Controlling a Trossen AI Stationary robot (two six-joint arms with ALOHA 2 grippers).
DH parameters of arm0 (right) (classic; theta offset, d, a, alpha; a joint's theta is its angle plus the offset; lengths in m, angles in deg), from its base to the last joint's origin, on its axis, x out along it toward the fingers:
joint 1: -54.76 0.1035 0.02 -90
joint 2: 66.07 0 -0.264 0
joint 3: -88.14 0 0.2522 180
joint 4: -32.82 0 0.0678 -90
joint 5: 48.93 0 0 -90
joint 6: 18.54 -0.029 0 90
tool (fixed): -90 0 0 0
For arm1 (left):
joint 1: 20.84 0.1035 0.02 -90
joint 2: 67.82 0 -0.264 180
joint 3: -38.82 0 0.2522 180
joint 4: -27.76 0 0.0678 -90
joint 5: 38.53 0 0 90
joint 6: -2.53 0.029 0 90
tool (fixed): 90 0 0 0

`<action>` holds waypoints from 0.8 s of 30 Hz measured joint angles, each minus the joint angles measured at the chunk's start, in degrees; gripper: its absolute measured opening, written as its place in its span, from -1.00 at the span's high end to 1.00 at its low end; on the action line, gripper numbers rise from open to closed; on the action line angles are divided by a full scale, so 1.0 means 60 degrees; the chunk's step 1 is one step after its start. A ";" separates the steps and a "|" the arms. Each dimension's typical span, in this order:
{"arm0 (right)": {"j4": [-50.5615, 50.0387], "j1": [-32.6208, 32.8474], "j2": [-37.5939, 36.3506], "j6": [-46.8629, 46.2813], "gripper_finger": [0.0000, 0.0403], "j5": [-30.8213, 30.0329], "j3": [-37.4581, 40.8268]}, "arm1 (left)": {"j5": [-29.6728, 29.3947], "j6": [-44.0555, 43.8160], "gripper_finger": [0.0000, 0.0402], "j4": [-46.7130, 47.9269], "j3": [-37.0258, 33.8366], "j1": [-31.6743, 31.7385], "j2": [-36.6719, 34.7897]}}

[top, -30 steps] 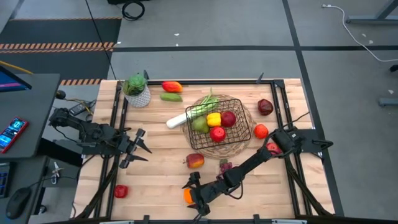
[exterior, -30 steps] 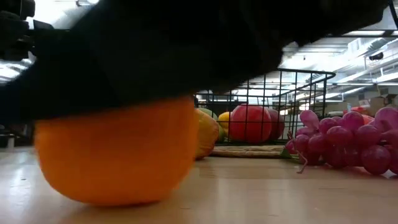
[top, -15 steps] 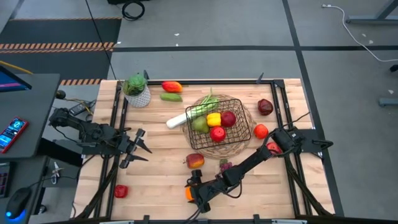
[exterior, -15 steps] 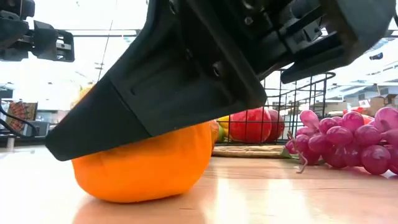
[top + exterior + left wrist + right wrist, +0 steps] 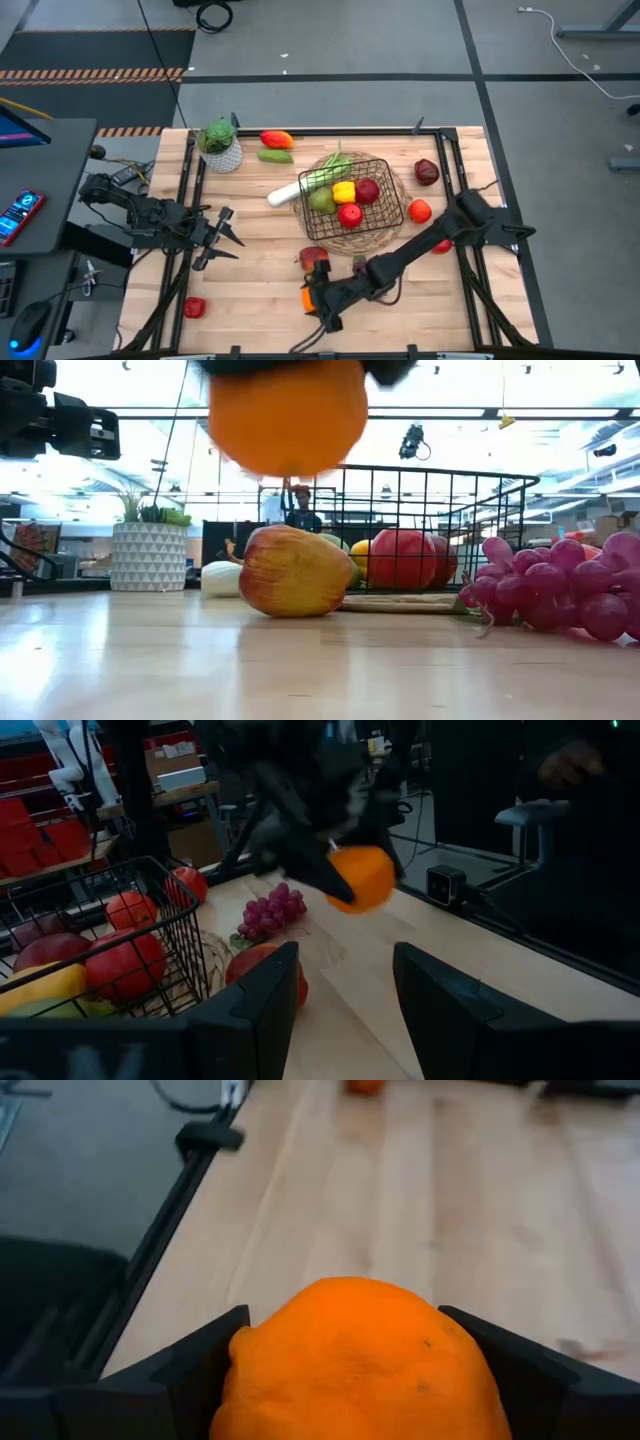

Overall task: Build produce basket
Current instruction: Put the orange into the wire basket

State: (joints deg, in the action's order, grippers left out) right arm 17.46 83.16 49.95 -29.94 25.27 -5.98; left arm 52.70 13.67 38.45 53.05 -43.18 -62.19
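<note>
We see the right gripper [image 5: 312,300] clamped on the orange [image 5: 288,410], both fingers [image 5: 190,1370] pressed to its sides — lifted clear of the tabletop [image 5: 250,290], near the front edge. The left gripper [image 5: 226,240] hangs by the left edge, fingers narrowly parted, holding nothing. The basket [image 5: 352,200] sits right of the tabletop's middle on a woven mat, already holding produce — apples and a yellow piece.
</note>
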 joint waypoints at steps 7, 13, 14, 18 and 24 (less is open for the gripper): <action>-0.0983 -0.0451 -0.1673 -0.1944 -0.57 -0.0033 -0.0004 | 0.0003 0.0002 0.14 -0.0002 0.0000 -0.0001 0.0000; -0.1587 -0.0955 -0.2577 -0.4971 -0.60 0.0022 -0.0011 | 0.0002 -0.0002 0.14 0.0000 0.0000 0.0000 0.0000; -0.1634 -0.1040 -0.2651 -0.5469 -0.60 0.0072 -0.0011 | 0.0003 0.0002 0.14 0.0000 0.0000 0.0000 0.0000; -0.1669 -0.1309 -0.2865 -0.6905 -0.61 0.0459 -0.0015 | 0.0003 -0.0001 0.14 0.0000 0.0000 -0.0002 0.0000; -0.2283 -0.1635 -0.2856 -0.7849 -0.61 0.0866 -0.0011 | 0.0000 -0.0001 0.14 0.0000 0.0000 0.0000 0.0000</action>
State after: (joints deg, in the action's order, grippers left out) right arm 3.76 73.35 32.82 -77.03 30.47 -6.04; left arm 52.70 13.67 38.45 53.05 -43.19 -62.19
